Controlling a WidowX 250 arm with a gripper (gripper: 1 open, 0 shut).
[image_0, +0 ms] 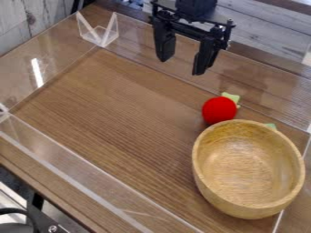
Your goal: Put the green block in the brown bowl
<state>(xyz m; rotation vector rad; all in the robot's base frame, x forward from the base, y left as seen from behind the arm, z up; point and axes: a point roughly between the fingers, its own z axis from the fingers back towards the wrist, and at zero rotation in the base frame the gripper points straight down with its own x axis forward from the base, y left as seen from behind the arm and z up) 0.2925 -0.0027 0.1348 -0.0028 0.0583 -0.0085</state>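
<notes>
Gripper (183, 55): we see jaws apart, empty, pointing down | green block (231, 97): we glimpse only an edge behind brown bowl's rim, below-right of hand | brown bowl (246, 167): empty, beyond ball, ready to receive.

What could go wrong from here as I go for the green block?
1. The green block is mostly hidden behind the brown bowl, so the open gripper may land on the bowl instead or knock it away.
2. A second green bit sits on top of the red ball; it may be mistaken for the target.
</notes>
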